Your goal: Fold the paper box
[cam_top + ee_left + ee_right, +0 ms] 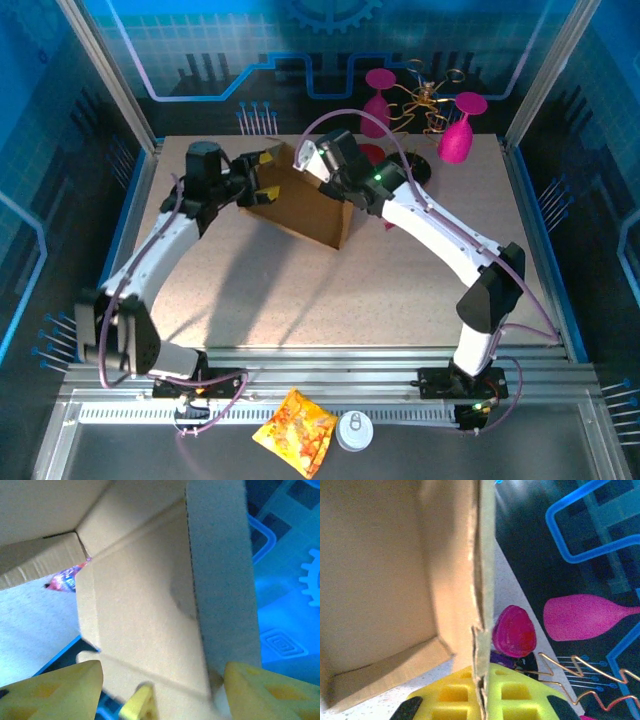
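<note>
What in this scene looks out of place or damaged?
A snack packet and a can lie on the front ledge, off the table. The paper box shows a ragged wall edge.

The paper box (300,208) is held up above the far-centre of the counter (350,290), with the left hand (266,176) at its left side and the right hand (316,160) at its far wall. Two goblets (457,138) stand behind it to the right. A snack packet (296,431) lies nearest, in front of the arm bases.

Lit brightly from above, with soft shadows across the table (400,300). Glows blue around the edges. Blurs the paper box (140,605) at close range in both wrist views.
</note>
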Controlling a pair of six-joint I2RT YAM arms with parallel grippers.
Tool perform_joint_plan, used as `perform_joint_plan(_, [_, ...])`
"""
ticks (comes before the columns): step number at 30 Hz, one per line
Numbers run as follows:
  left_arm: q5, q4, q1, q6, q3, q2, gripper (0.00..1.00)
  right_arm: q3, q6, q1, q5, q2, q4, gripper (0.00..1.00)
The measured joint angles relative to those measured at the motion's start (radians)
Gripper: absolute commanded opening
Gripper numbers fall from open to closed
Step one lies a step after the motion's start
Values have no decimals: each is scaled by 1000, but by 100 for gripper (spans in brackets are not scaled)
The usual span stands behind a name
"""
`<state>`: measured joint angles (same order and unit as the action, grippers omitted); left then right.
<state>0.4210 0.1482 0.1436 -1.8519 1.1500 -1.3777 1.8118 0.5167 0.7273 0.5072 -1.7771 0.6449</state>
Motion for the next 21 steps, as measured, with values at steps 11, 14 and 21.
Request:
perform_joint_plan(11, [-8, 356, -183, 209, 120, 141, 60, -72, 108, -11, -53, 40, -93, 0])
perform_joint_plan(14, [-10, 405, -216, 265, 219, 113, 57, -93, 129, -11, -60, 48, -113, 0])
perform_joint_plan(21, [7, 410, -172, 325, 446, -128, 56, -98, 165, -8, -63, 52, -150, 0])
